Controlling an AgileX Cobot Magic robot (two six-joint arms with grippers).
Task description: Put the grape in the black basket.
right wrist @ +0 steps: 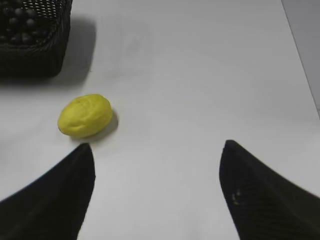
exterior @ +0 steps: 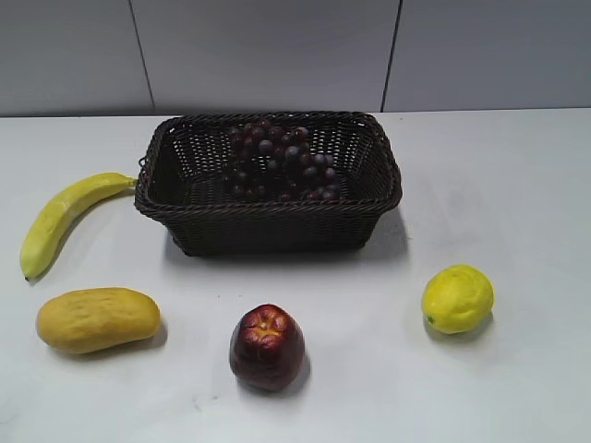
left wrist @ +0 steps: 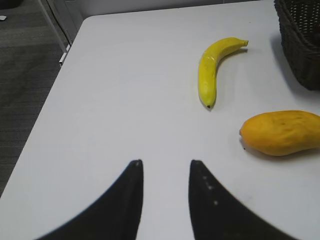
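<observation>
The grape (exterior: pixel 282 159), a bunch of dark red-purple grapes, lies inside the black basket (exterior: pixel 268 221) at the back middle of the table. In the right wrist view the basket's corner (right wrist: pixel 35 55) shows at the top left with grapes (right wrist: pixel 20 17) inside. The basket's edge also shows in the left wrist view (left wrist: pixel 300 45). My left gripper (left wrist: pixel 165 162) is open and empty over bare table. My right gripper (right wrist: pixel 157 145) is wide open and empty, near the lemon. Neither gripper shows in the exterior view.
A banana (exterior: pixel 60 217) and a mango (exterior: pixel 97 318) lie left of the basket. A dark red apple (exterior: pixel 266 346) sits in front. A lemon (exterior: pixel 457 297) lies at the right. The table's left edge (left wrist: pixel 50 100) drops to the floor.
</observation>
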